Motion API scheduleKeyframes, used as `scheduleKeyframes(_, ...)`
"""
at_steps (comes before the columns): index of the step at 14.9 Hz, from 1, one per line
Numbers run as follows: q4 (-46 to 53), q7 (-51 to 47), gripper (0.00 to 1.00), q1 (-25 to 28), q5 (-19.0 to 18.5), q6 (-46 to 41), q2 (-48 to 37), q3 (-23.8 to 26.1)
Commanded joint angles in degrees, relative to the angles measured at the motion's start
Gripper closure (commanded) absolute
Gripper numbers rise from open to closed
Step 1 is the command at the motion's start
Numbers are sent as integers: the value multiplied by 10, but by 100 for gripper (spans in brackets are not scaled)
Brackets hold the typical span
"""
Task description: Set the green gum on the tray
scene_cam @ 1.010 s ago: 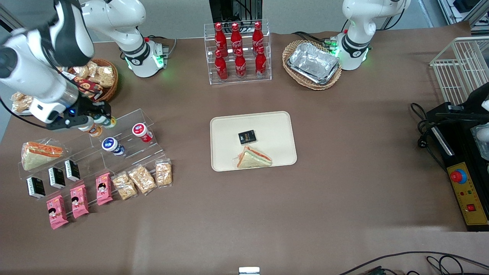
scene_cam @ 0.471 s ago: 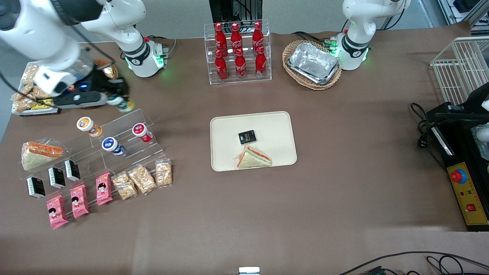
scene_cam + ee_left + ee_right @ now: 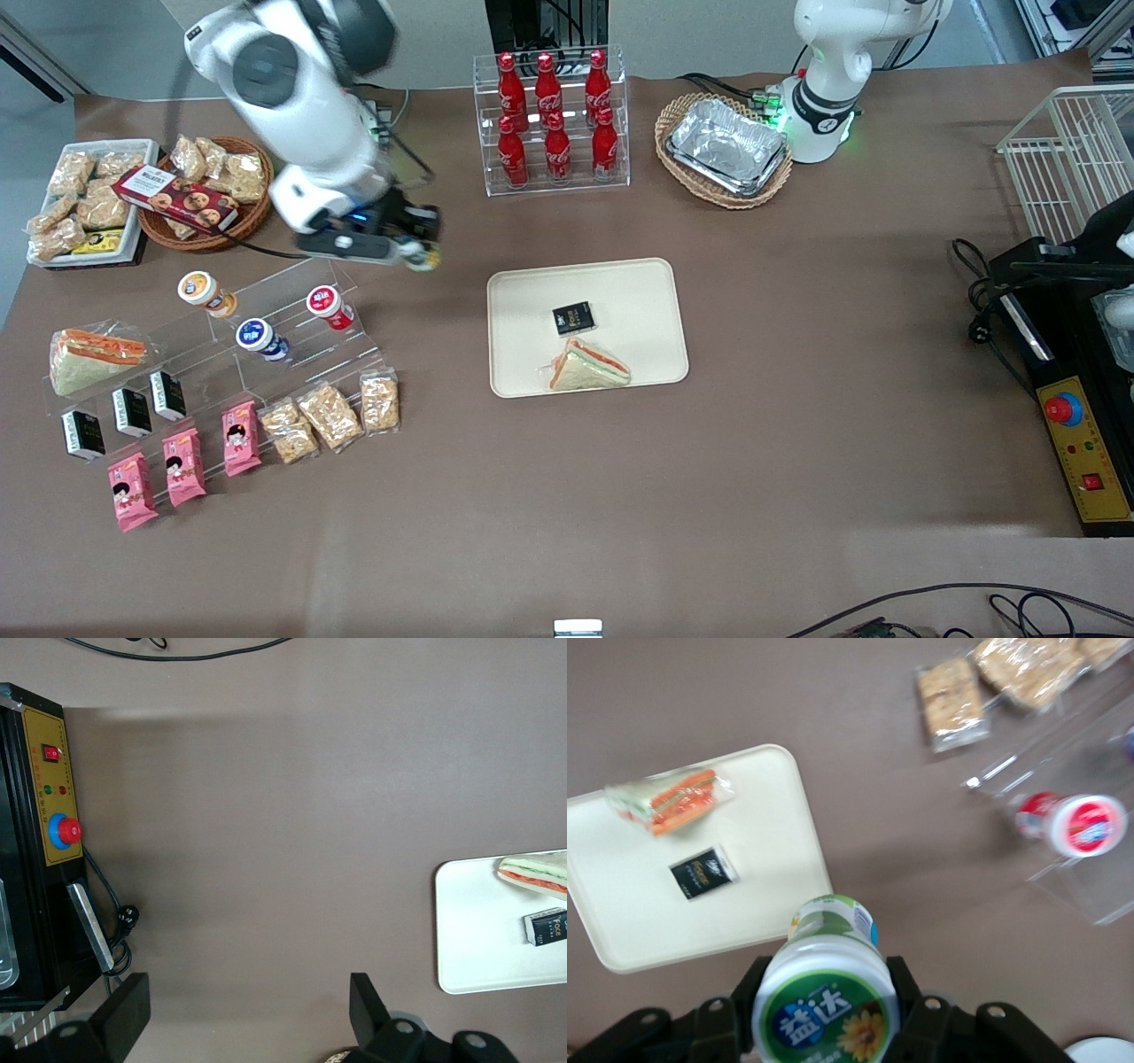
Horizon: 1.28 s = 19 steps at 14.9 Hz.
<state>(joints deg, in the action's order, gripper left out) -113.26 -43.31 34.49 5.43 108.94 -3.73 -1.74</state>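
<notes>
Above the desk [image 3: 797, 461], between the acrylic riser [image 3: 292, 310] and the tray [image 3: 651, 279], the gripper [image 3: 416, 252] carries the green gum [image 3: 824, 1005], jaws clamped on its sides. Transport step. Next: travel over a bare part of the tray, clear of the sandwich [image 3: 589, 368] and black packet [image 3: 573, 318], lower, release.

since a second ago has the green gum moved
Yes. The green gum, held in the gripper, has left the clear stepped stand and travelled toward the tray, now just short of its edge.
</notes>
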Motion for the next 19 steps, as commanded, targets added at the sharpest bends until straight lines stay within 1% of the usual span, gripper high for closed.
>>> scheduleKeyframes(1,-49,-105,66,53,9,132,64,-9)
scheduleKeyframes(6,-86,-178,66,100,7,271,166,-9)
scheduleKeyframes(13,-90,-224,65,132,7,377,253,-10)
scheduleKeyframes(14,-91,-231,62,133,7,391,261,-10)
scheduleKeyframes(15,-90,-234,57,134,7,399,266,-10)
scheduleKeyframes(16,-90,-235,19,134,7,400,267,-9)
scheduleKeyframes(17,-89,-236,0,133,7,400,267,-9)
scheduleKeyframes(19,-89,-236,0,132,7,400,267,-10)
